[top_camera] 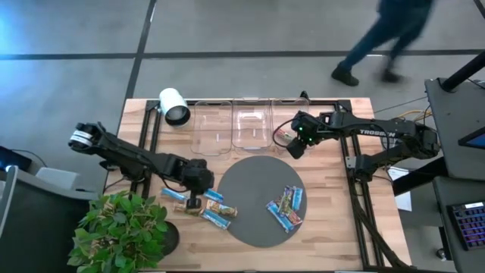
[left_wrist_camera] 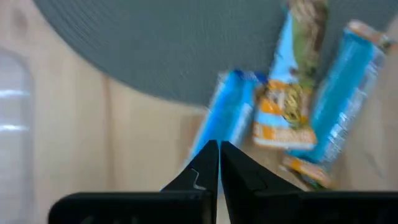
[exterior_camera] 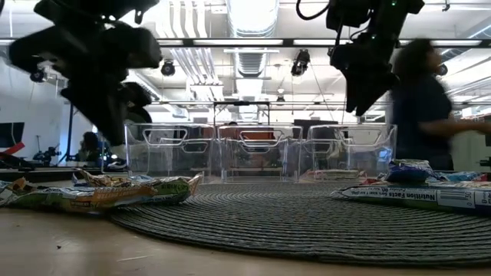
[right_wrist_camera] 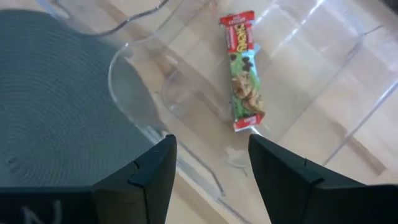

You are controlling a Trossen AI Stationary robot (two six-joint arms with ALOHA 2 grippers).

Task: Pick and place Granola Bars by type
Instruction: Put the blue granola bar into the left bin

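Note:
Several granola bars lie flat by the round grey mat's (top_camera: 258, 189) left edge (top_camera: 208, 206), blue and tan-green; the left wrist view shows four of them (left_wrist_camera: 289, 93). More bars (top_camera: 285, 206) lie on the mat's right part. One red-and-green bar (right_wrist_camera: 244, 71) lies flat on the floor of the rightmost clear bin (top_camera: 282, 130). My left gripper (top_camera: 195, 191) is shut and hangs above the left group, raised off the table in the low view (exterior_camera: 107, 103). My right gripper (right_wrist_camera: 211, 146) is open and hovers over the rightmost bin's near edge, well above it (exterior_camera: 364, 77).
Three clear bins (top_camera: 250, 125) stand in a row at the table's far side. A white cylinder (top_camera: 174, 106) lies at the far left, and a potted plant (top_camera: 121, 231) stands at the near left corner. A person (top_camera: 386, 34) walks beyond the far edge.

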